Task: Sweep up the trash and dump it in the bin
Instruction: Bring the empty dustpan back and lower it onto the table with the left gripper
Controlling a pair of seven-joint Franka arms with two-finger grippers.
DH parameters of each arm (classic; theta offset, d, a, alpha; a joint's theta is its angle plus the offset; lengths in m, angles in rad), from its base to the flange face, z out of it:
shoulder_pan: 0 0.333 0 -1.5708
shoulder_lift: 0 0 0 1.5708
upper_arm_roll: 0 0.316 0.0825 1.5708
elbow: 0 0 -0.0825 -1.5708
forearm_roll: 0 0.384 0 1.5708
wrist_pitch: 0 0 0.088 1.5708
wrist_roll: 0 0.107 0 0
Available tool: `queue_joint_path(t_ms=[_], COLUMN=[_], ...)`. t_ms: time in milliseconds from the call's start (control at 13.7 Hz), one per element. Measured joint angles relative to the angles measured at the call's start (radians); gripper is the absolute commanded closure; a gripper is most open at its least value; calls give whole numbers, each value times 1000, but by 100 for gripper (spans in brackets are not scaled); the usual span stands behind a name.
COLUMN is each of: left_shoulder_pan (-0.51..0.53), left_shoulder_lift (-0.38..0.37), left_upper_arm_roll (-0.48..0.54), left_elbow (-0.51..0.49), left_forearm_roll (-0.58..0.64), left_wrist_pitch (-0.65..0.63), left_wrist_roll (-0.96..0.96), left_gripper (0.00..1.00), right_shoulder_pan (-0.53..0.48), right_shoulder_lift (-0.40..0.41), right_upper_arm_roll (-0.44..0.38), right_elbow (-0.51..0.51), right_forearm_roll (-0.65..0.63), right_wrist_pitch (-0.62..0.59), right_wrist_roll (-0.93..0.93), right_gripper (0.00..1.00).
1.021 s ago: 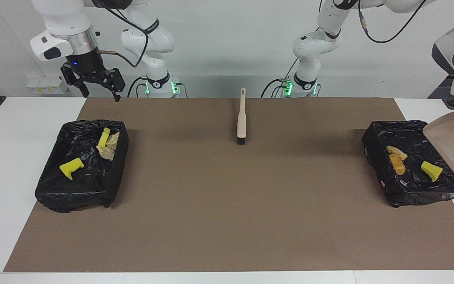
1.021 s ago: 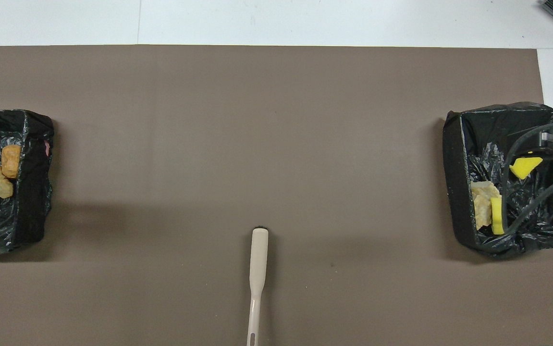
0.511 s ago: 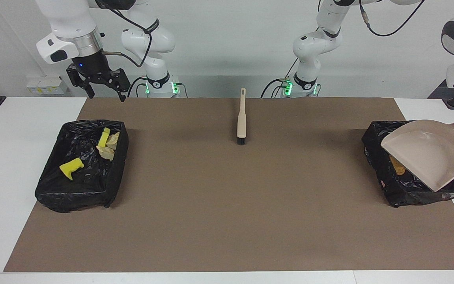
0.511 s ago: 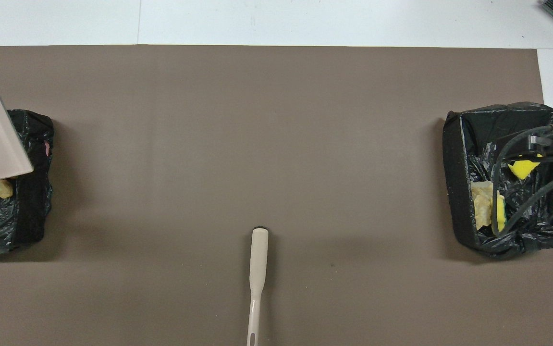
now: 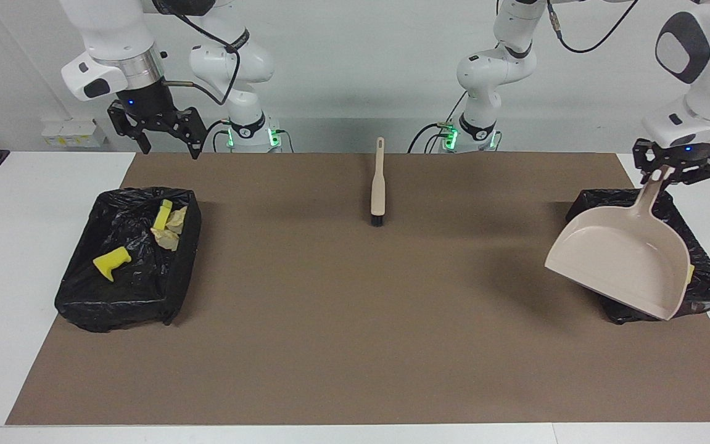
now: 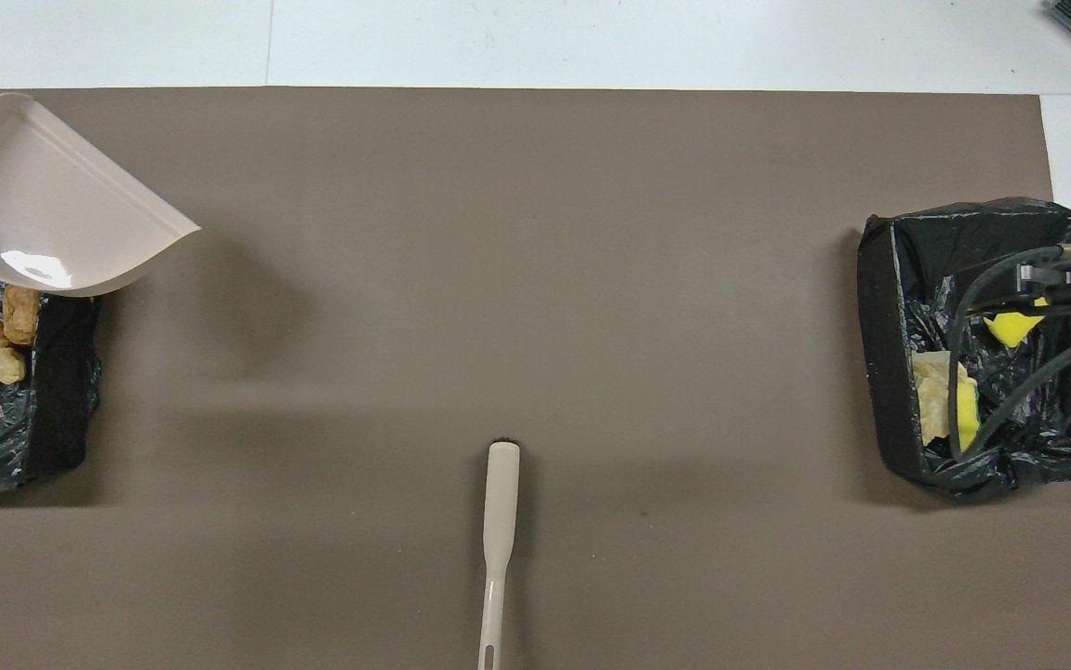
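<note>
The trash is being held entirely inside two black-lined bins. In the bin at the right arm's end of the table (image 5: pixel 126 259), a yellow foam chunk (image 5: pixel 111 262) is lying nearer the table's outer edge, and a second yellow piece (image 5: pixel 163 214) is resting against a pale crumpled scrap (image 5: pixel 169 231). In the bin at the left arm's end (image 6: pixel 14 409), two tan-orange bread-like pieces (image 6: pixel 5 335) are lying side by side; a sliver of yellow is showing at the picture's edge beside them. How many pieces are being hidden under the dustpan cannot be told.

No scrap is being shown on the brown mat (image 5: pixel 355 320), so the sweeping stage is judged complete and the dumping stage is judged to be at its end.

The beige dustpan (image 5: pixel 623 262) is being carried in the air by its handle, tilted with its open lip down, over the mat-side edge of the bin at the left arm's end. Its pan is being shown bare. The handle is being grasped by the left gripper (image 5: pixel 669 172), whose fingers are clenched on it.

The brush (image 5: pixel 378 185) is lying untouched on the mat, midway between the bins, bristles pointing away from the robots.

The right gripper (image 5: pixel 166 139) is waiting above its bin, fingers spread and holding nothing.

What is judged to be left: the dustpan is to be set down.
</note>
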Motion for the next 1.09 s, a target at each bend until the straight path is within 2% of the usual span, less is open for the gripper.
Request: queue_joint_path(t_ms=[365, 656, 802, 1094], left_shoulder_pan=[-220, -411, -496, -633], left_shoulder_lift=[-37, -22, 20, 157], left_upper_arm_roll=[-6, -7, -7, -6], left_elbow=[-80, -145, -164, -171], left_forearm_roll=[-134, -232, -243, -245], left_wrist_pitch=[4, 143, 235, 443], left_wrist_roll=[-433, -756, -887, -1062], left_gripper=[100, 100, 100, 100], right_shoulder_pan=[0, 0, -1, -2], right_shoulder_lift=[0, 0, 0, 0], right_upper_arm_roll=[0, 0, -1, -3], right_elbow=[0, 0, 0, 0], right_forearm_roll=[0, 0, 0, 0], right_wrist_pitch=[0, 0, 0, 0], right_wrist_roll=[0, 0, 0, 0], right_gripper=[0, 0, 0, 0])
